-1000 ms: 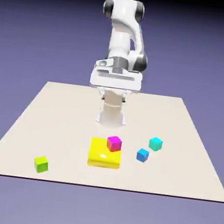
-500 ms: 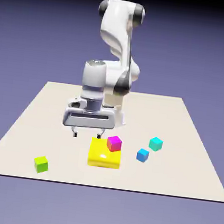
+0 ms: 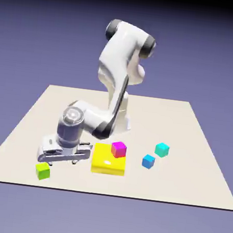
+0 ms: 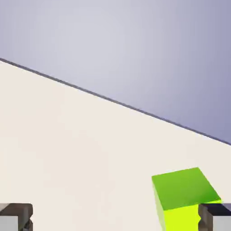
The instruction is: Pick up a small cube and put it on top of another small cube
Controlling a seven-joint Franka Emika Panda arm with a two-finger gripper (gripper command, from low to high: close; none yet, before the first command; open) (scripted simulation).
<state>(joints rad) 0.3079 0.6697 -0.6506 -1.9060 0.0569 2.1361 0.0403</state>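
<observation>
The small lime-green cube [image 3: 42, 170] sits on the table near the front edge, at the exterior view's left. My gripper [image 3: 62, 162] hangs low just above and beside it, open, nothing between its fingers. In the hand view the green cube [image 4: 185, 198] shows at the lower right, partly behind the right fingertip [image 4: 216, 216]; the gripper [image 4: 115, 219] is off-centre from it. The small magenta cube [image 3: 118, 149] rests on the back right corner of the flat yellow block [image 3: 106, 162].
A blue cube [image 3: 148, 161] and a teal cube [image 3: 161, 150] stand right of the yellow block. The beige table [image 3: 182, 183] ends close in front of the green cube; its edge [image 4: 113, 101] crosses the hand view on a slant.
The arm has swung down and toward the exterior view's left, from above the yellow block to just over the green cube. The jaws have stayed open. No cube has moved.
</observation>
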